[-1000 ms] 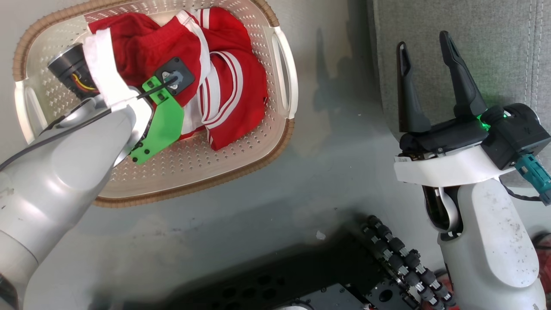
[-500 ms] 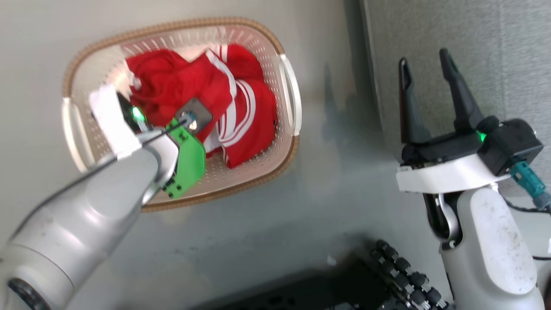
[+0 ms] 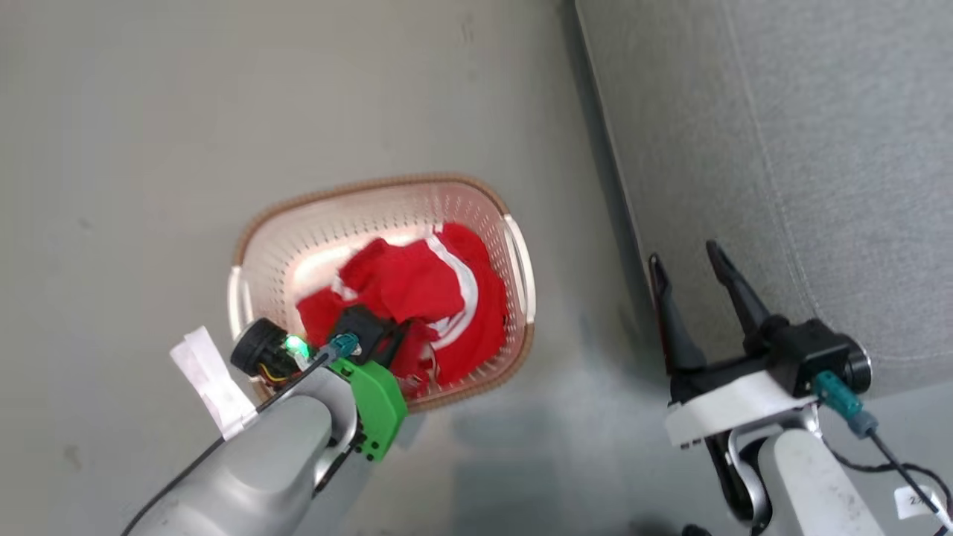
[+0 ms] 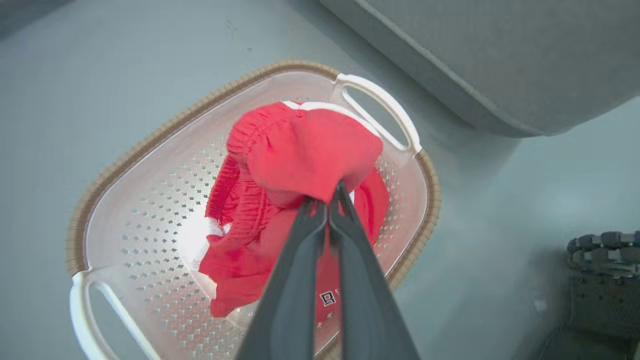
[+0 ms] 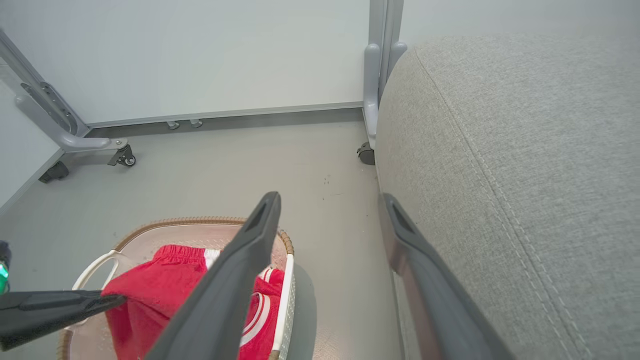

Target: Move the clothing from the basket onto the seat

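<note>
Progress: early stage. The bright red fabric clothing with white stripe trim (image 4: 300, 160) lies bunched in the small cream perforated plastic basket with a brown woven-look rim (image 3: 372, 182). The basket stands on the grey floor (image 3: 149, 149), just beside the large grey fabric-upholstered seat (image 3: 782, 149).

The left gripper (image 4: 327, 195) has its jaws pressed together on a fold at the top of the red bundle. The fabric peaks at the pinch and its lower folds hang down inside the basket. Whether the pinch takes one garment or more cannot be told.

The right gripper (image 3: 686, 257) hovers near the edge of the seat, jaws wide, holding nothing. The visible part of the seat carries no clothing.

Assessment: the grasp appears made and nothing has been delivered. Outstanding: lifting the bundle clear of the rim, carrying it across to the seat, releasing it there, and returning for any garment left in the basket
</note>
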